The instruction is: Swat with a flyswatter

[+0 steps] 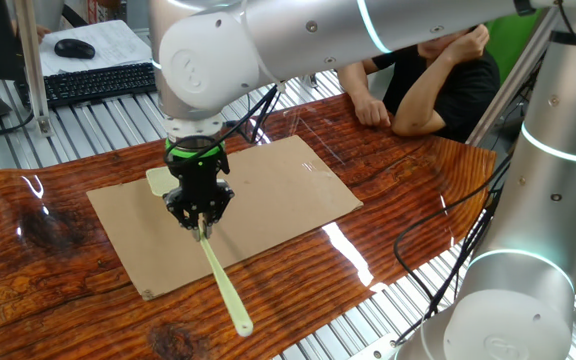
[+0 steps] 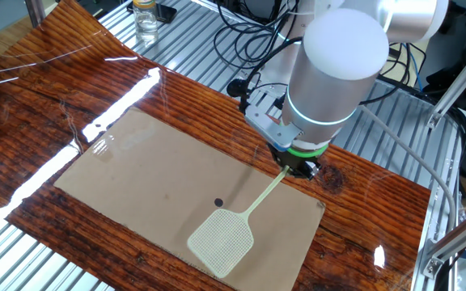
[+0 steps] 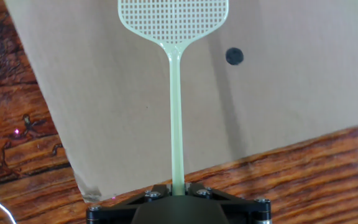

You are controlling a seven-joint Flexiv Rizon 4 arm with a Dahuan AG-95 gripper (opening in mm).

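Flyswatter (image 2: 237, 220) handle slants from gripper (image 2: 298, 168) across cardboard (image 2: 144, 174).

Flyswatter over the cardboard on our desk

We see the cardboard sheet (image 2: 160, 186) flat on the desk (image 2: 47, 97), the flyswatter (image 2: 237, 222) head over its corner, a dot (image 2: 218, 203) just beside the head, handle clamped in the gripper (image 2: 300, 169) jaws.
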